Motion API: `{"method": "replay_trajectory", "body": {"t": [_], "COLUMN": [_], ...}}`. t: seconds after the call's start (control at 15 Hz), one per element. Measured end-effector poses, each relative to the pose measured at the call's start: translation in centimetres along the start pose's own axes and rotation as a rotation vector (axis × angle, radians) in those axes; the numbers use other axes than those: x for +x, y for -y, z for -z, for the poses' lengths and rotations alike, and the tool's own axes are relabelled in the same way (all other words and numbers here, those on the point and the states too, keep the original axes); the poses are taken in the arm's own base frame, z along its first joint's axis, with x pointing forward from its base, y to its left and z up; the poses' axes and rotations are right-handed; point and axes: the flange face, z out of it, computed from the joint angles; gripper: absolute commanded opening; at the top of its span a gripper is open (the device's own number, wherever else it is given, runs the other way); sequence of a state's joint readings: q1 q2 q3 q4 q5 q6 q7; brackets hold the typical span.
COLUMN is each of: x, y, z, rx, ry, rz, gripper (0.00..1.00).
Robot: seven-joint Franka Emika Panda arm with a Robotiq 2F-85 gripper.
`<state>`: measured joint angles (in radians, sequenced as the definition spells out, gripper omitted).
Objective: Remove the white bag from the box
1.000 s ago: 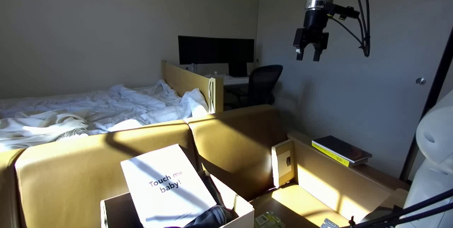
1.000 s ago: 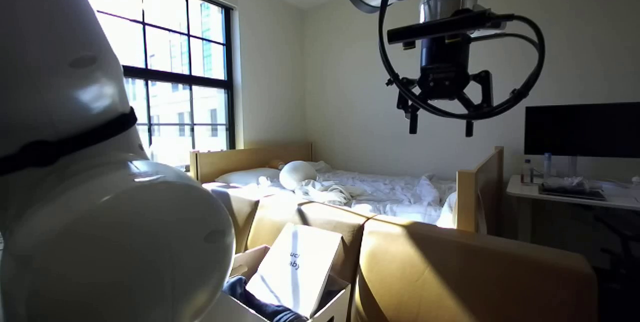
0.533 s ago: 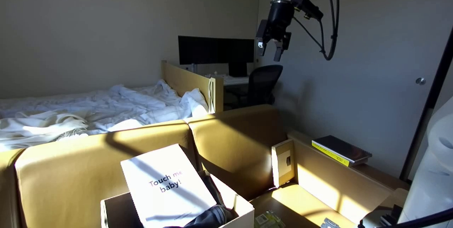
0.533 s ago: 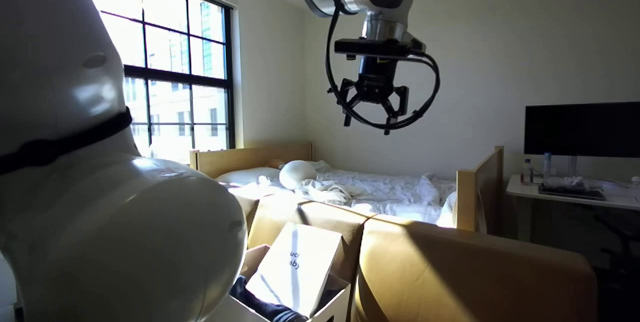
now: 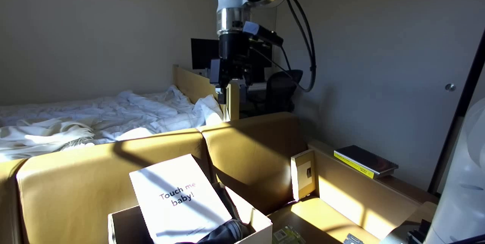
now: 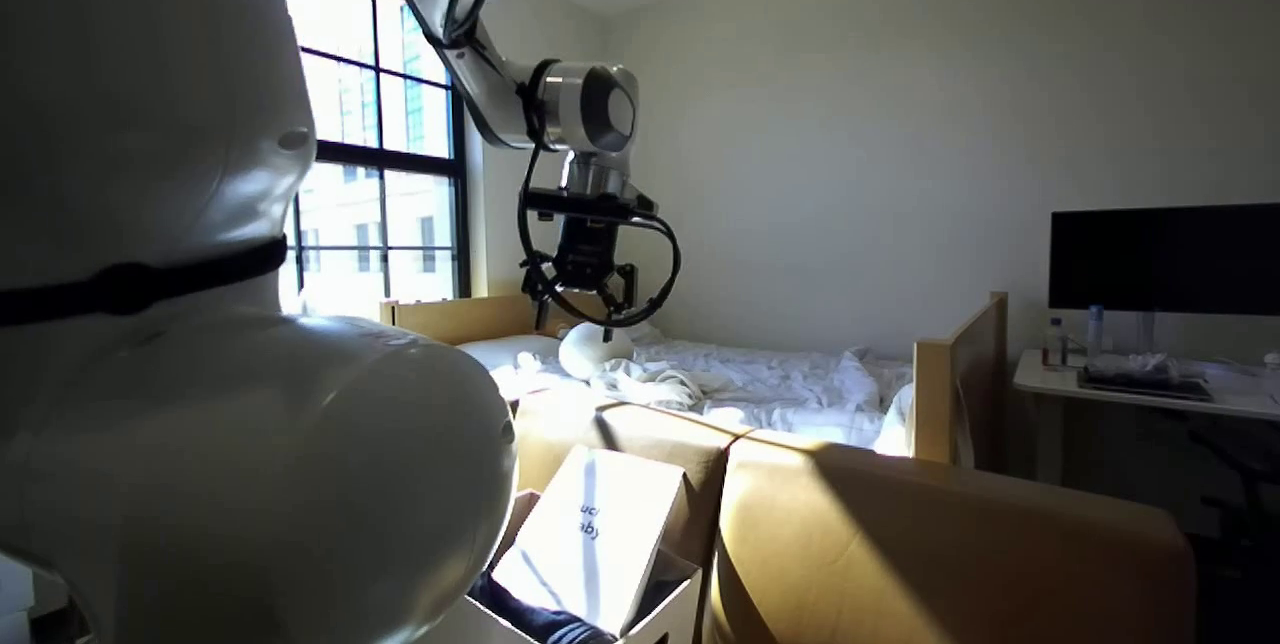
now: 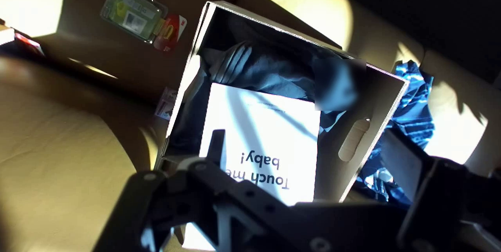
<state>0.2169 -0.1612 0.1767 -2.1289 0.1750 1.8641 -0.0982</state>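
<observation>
The white bag [image 5: 181,202] is a flat white rectangle printed "Touch me baby!". It leans tilted in the cardboard box [image 5: 258,229], its top above the rim. The bag [image 6: 598,534] and box [image 6: 682,614] also show in this exterior view, partly cut off by the frame. My gripper [image 5: 232,98] is open and empty, pointing down, well above the box; it also shows in an exterior view [image 6: 575,326]. In the wrist view, the open fingers [image 7: 309,142] frame part of the bag [image 7: 270,134] and the box wall [image 7: 332,173]; the gripper body hides the bag's far end.
Dark blue clothing [image 7: 262,66] lies in the box beside the bag. The box stands on a tan sofa [image 5: 110,175]. Shiny blue plastic [image 7: 415,115] lies outside the box. A green package [image 7: 135,11], a small framed item [image 5: 303,175] and a notebook [image 5: 365,160] are nearby.
My gripper has moved left in both exterior views and come down lower, nearer the box. It stays open. The bag and box have not moved.
</observation>
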Motion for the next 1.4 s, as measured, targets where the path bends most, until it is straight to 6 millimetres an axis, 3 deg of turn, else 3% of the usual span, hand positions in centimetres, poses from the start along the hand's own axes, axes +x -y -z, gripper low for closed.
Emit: {"method": "replay_trajectory", "body": {"t": [0.13, 0.2, 0.87, 1.2, 1.4], "x": [1.4, 1.7, 2.2, 6.8, 10.7], "y": [2.5, 2.9, 2.6, 6.1, 9.0], "z": [-3.5, -4.4, -4.0, -1.1, -2.0], "rx": [-0.055, -0.064, -0.062, -0.034, -0.001], "ry": [0.029, 0.037, 0.029, -0.033, 0.018], "rz": [-0.011, -0.013, -0.014, 0.064, 0.090], "gripper": [1.00, 1.00, 1.00, 1.00, 1.00]}}
